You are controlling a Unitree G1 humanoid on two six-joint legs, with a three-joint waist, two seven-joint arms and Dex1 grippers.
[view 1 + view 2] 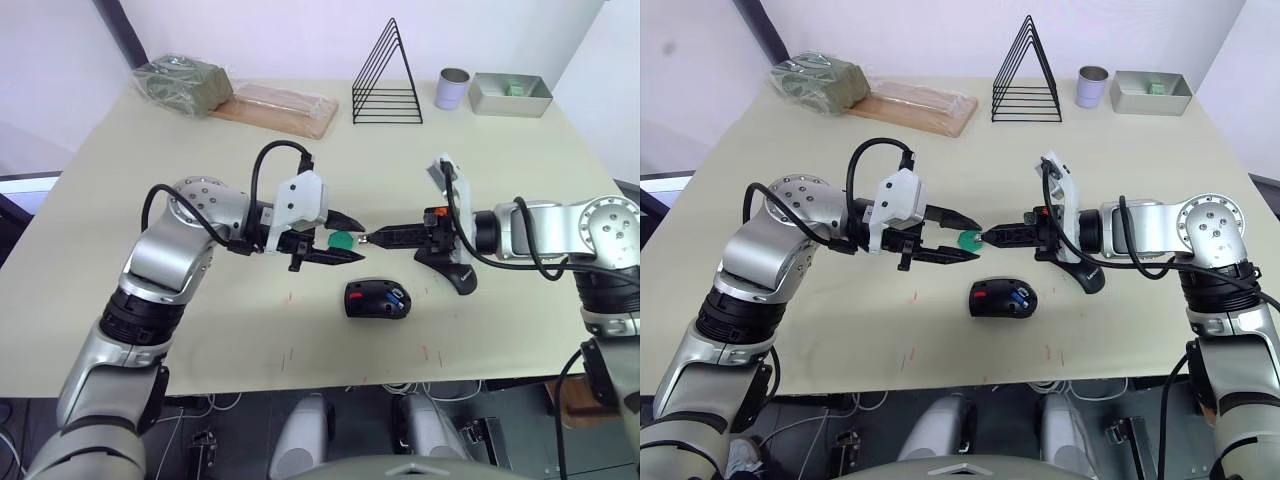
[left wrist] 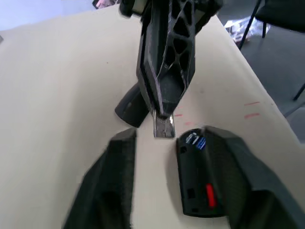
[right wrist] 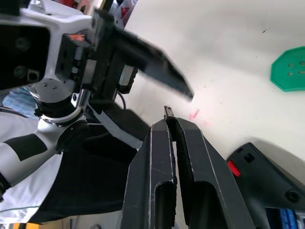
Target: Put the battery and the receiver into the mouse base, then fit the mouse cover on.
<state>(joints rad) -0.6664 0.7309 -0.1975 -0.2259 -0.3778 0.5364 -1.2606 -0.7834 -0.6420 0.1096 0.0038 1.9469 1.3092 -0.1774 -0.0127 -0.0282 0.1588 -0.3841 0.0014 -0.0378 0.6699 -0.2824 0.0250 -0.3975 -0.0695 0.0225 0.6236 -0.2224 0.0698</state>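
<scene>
Observed right gripper (image 1: 368,238) clenched on receiver (image 2: 163,128), held at the very tips, above the table. Observed left gripper (image 1: 352,241) released, fingers (image 2: 112,186) spread, facing the right tips, with receiver just ahead of the gap and just let go. Found base (image 1: 378,298) on the table below and slightly nearer the robot, battery (image 1: 397,297) already seated inside. Found cover (image 1: 460,277) on the table under the right arm, beside base. Noted green disc (image 3: 290,69) lying beneath the two grippers.

Judged step in hand: receiver handover, left to right. Recommended keeping the right tips shut on the receiver, drawing the open left gripper away and taking it to the base; otherwise risked dropping so small a part.

Counted: battery 1, receiver 1, base 1, cover 1, disc 1, grippers 2.
</scene>
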